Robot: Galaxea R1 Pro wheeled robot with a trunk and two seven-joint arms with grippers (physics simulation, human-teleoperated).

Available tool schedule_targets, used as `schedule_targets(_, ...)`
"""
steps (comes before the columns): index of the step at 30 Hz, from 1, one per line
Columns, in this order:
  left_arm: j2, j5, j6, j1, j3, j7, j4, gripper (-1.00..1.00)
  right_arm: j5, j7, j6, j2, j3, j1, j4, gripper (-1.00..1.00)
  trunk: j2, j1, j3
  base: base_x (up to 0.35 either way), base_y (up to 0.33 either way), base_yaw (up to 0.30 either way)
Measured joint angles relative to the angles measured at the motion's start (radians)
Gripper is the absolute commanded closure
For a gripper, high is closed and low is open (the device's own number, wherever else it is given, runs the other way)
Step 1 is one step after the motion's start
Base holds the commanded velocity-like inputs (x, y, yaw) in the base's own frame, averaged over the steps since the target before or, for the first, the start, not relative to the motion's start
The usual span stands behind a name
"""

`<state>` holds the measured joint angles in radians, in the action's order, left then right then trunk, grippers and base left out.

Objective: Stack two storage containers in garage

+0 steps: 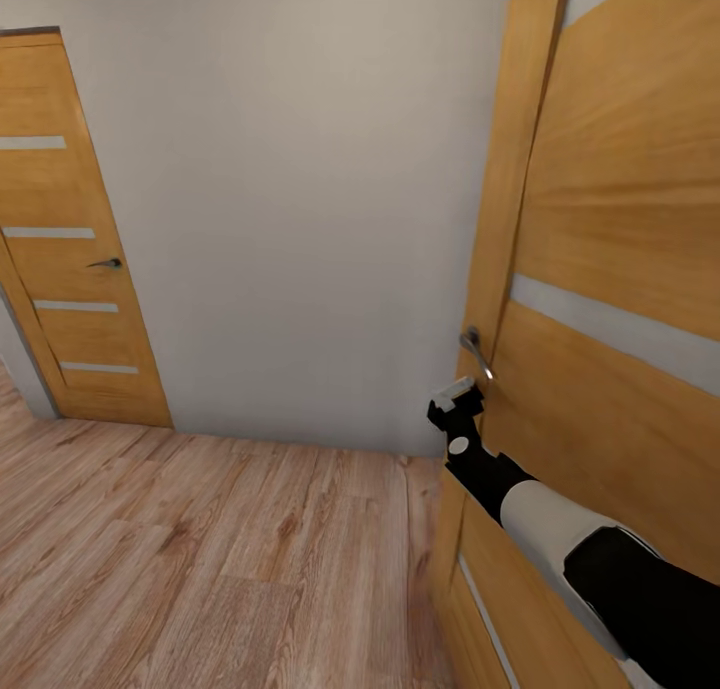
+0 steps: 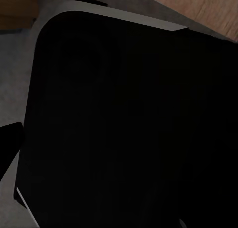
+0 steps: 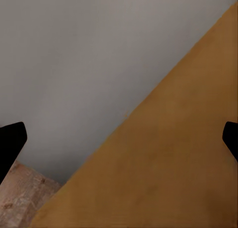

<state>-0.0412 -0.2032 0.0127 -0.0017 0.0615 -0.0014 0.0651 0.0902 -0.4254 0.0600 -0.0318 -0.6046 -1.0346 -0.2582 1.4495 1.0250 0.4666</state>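
Head view: a small hallway with a wood plank floor (image 1: 200, 559) and grey wall (image 1: 300, 219) was shown, and the right gripper (image 1: 455, 401) was held just below the metal handle (image 1: 476, 349) of a wooden door (image 1: 620, 299). In the right wrist view its fingertips (image 3: 11, 143) were spread wide, gripping nothing. The left gripper's state could not be told. Neither storage container was seen, so a transit step was judged in hand; next, the already open door had to be pushed farther. No writing could be read.
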Motion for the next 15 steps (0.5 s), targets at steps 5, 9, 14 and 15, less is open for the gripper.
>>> schedule_targets(5, 0.000, 0.000, 0.000, 0.000, 0.000, 0.000, 0.000, -1.00, -0.023, 0.000, 0.001, 0.051, 0.004, 0.000, 0.002, -1.00, 0.000, 0.000, 0.000, 0.000, 0.000, 0.000)
schedule_targets(9, 0.000, 0.000, 0.000, 0.000, 0.000, 0.000, 0.000, -1.00, -0.032, -0.005, 0.001, 0.090, 0.018, 0.000, 0.003, -1.00, 0.000, 0.000, 0.000, 0.000, 0.000, 0.000)
schedule_targets(14, 0.000, 0.000, 0.000, 0.000, 0.000, 0.000, 0.000, -1.00, -0.081, -0.004, 0.000, 0.140, 0.016, 0.000, 0.002, -1.00, 0.000, 0.000, 0.000, 0.000, 0.000, 0.000)
schedule_targets(15, 0.000, 0.000, 0.000, 0.000, 0.000, 0.000, 0.000, -1.00, -0.090, -0.004, 0.000, 0.147, 0.020, 0.000, 0.003, -1.00, 0.000, 0.000, 0.000, 0.000, 0.000, 0.000)
